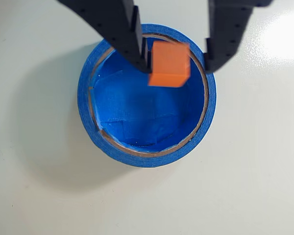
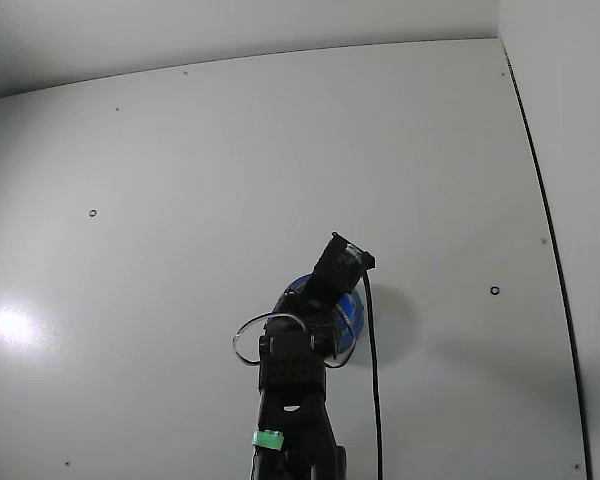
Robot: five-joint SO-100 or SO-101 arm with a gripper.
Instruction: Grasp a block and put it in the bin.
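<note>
1. In the wrist view, the black two-finger end effector (image 1: 177,61) was open over the round blue bin (image 1: 147,159), near its far rim.
2. The small orange-red block (image 1: 169,63) touched the left finger, with a gap beside the right finger.
3. The block had flat, plain faces and sharp corners.
4. The bin's floor looked like wrinkled blue tape.
5. The smooth pale counter (image 1: 34,196) lay bare all around the bin.

No text, label, brand, number or sign can be read in either view (the block (image 1: 169,63), the bin (image 1: 147,154) and the table (image 2: 180,200) are seen to be plain).
</note>
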